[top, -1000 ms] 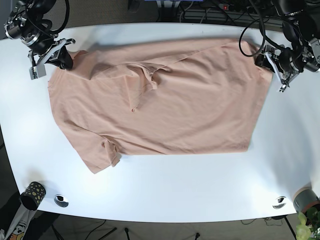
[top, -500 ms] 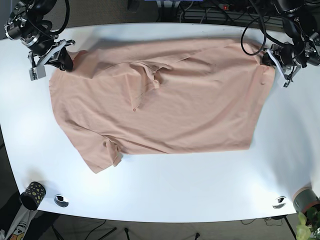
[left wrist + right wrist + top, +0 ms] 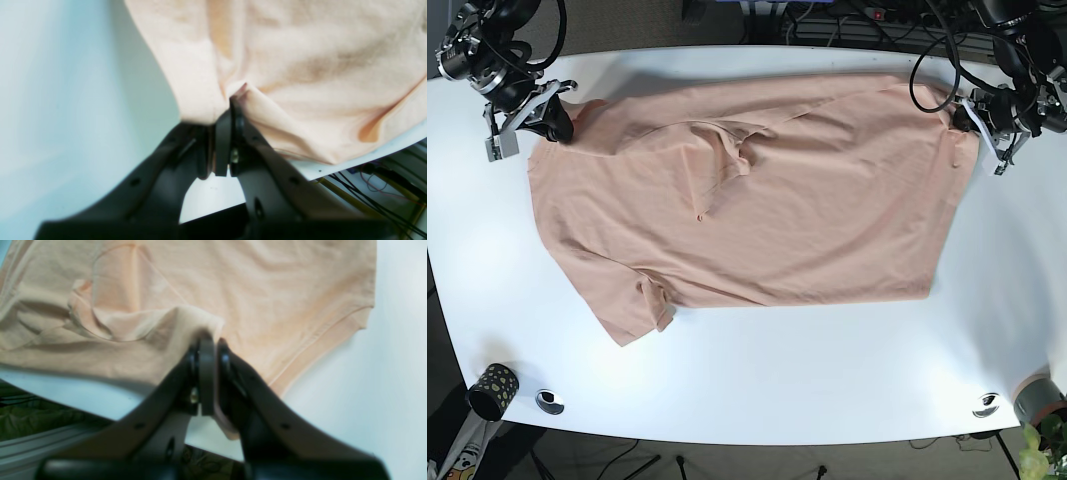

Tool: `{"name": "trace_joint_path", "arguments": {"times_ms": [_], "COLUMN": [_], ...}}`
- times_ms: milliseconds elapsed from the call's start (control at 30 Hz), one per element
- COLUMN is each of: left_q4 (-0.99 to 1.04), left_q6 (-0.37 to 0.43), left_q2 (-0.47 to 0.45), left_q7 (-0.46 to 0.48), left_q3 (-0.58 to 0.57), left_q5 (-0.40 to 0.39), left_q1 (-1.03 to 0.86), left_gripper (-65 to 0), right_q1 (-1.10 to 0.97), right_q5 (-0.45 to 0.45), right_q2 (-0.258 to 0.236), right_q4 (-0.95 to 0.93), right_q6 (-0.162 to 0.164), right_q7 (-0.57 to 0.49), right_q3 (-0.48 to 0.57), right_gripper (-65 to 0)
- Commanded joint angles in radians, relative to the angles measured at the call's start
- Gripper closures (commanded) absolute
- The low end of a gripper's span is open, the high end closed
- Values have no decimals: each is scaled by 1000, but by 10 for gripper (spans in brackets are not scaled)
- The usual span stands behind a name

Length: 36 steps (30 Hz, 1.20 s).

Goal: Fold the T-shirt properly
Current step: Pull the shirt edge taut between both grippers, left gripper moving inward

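Note:
A peach T-shirt (image 3: 757, 190) lies spread on the white table (image 3: 757, 370), rumpled near its collar (image 3: 727, 150). My right gripper (image 3: 555, 118), at the base view's far left, is shut on the shirt's far-left edge; the right wrist view shows its jaws pinching a bunched fold (image 3: 203, 330). My left gripper (image 3: 964, 112), at the far right, is shut on the shirt's far-right corner; the left wrist view shows cloth (image 3: 233, 93) clamped between its closed jaws. A sleeve (image 3: 632, 315) sticks out at the lower left.
A patterned cup (image 3: 492, 388) stands at the table's front-left corner beside a round metal fitting (image 3: 549, 401). Another fitting (image 3: 986, 404) and a grey pot with a plant (image 3: 1039, 405) are at the front right. Cables (image 3: 857, 25) run behind the table.
The left gripper has closed on the shirt edge. The left gripper moved slightly right. The shirt's far edge looks straighter and tauter.

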State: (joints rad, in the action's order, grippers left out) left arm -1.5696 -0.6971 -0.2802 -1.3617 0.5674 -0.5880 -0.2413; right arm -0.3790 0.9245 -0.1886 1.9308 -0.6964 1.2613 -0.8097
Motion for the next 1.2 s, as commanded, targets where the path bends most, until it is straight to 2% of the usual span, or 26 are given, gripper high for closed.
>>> {"name": "trace_joint_path", "arguments": {"times_ms": [0, 133, 267, 400, 533, 833, 1033, 1167], "left_q4": [-7, -38, -151, -246, -306, -337, -325, -325], "left_q6": [-1, -1, -1, -1, -1, -1, -1, -1], "left_q2": [-12, -14, -17, -20, -20, -15, -12, -12], "left_q7": [-14, -14, -14, -14, -14, -14, -32, -35], "left_q3": [4, -1, 3, 4, 4, 19, 41, 39], "left_q5": [18, 18, 18, 18, 18, 18, 26, 26], "left_q1": [-2, -17, -54, -92, -129, -122, -19, 53], "left_gripper": [0, 0, 0, 0, 0, 0, 0, 0], "right_q1": [2, -1, -7, -31, -51, -47, -18, 5], "right_q5": [23, 29, 32, 104, 153, 155, 133, 126], "right_q2": [-15, -15, -15, -15, -16, -24, -27, -47], "right_q4": [17, 20, 22, 22, 22, 15, 14, 14], "right_q6": [-2, -2, -2, -2, -2, -2, -2, -2], "right_q7": [-18, -18, -18, -18, -18, -18, -18, -18], "right_q3": [-4, -4, -21, -92, -95, -116, -147, -149], "right_gripper": [0, 0, 0, 0, 0, 0, 0, 0]}}
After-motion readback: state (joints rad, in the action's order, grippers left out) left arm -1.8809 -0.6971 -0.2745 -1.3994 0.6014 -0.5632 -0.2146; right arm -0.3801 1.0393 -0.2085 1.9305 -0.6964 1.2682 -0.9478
